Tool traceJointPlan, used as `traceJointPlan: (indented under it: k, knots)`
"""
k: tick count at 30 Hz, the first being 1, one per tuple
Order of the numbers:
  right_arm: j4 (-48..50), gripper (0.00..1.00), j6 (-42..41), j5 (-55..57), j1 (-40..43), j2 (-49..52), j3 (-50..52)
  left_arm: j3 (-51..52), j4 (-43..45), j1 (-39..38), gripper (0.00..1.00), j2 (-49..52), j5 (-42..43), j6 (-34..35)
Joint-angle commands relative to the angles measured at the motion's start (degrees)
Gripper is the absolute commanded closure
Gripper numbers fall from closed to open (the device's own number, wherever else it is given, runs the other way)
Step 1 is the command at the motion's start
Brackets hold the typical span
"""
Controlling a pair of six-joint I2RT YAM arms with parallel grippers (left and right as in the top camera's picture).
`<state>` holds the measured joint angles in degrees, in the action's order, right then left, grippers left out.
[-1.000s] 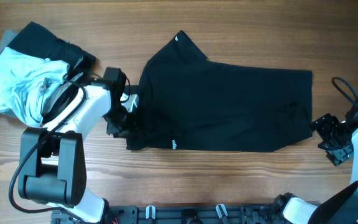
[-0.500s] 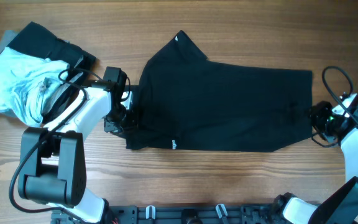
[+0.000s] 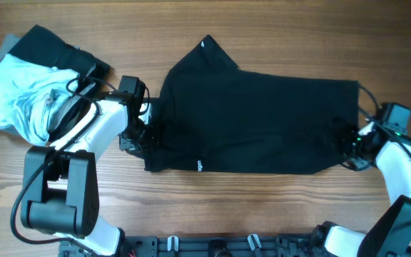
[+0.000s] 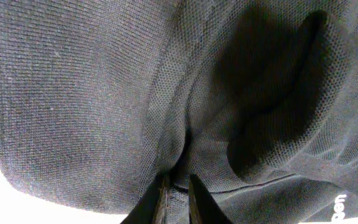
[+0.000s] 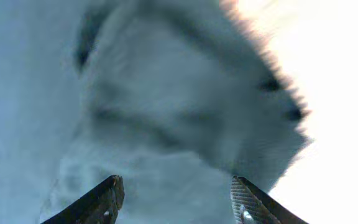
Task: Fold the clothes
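Note:
A black garment (image 3: 255,121) lies spread flat across the middle of the wooden table. My left gripper (image 3: 143,134) is at its left edge and is shut on a pinch of the black mesh fabric (image 4: 178,186). My right gripper (image 3: 348,144) is at the garment's lower right corner. Its fingers (image 5: 176,196) are spread open, with the blurred, washed-out fabric (image 5: 166,112) filling the view between and beyond them.
A heap of clothes lies at the back left: a light blue garment (image 3: 13,96) with a black one (image 3: 48,46) on top. Bare wood (image 3: 262,207) runs along the front, above the arm bases at the table's edge.
My right arm has moved left from off the garment's right side onto its lower right corner. My left gripper has stayed at the left edge, shifting only slightly upward.

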<state>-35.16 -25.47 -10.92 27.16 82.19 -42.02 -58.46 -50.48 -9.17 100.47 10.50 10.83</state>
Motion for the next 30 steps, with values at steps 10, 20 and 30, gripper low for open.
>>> traceJointPlan:
  k: [10,20,30]
  knots:
    - [-0.28,0.34,1.14,-0.15,7.54,7.48,-0.61,0.17,0.17,0.22,0.85,0.11,-0.55,0.33]
    - [-11.72,0.96,0.81,4.83,10.16,-0.04,-2.78,0.17,0.17,0.22,0.83,0.11,-0.57,0.33]
    - [-21.24,0.17,-7.76,21.2,10.16,-4.79,-2.75,0.17,0.17,0.22,0.77,0.11,-0.57,0.33]
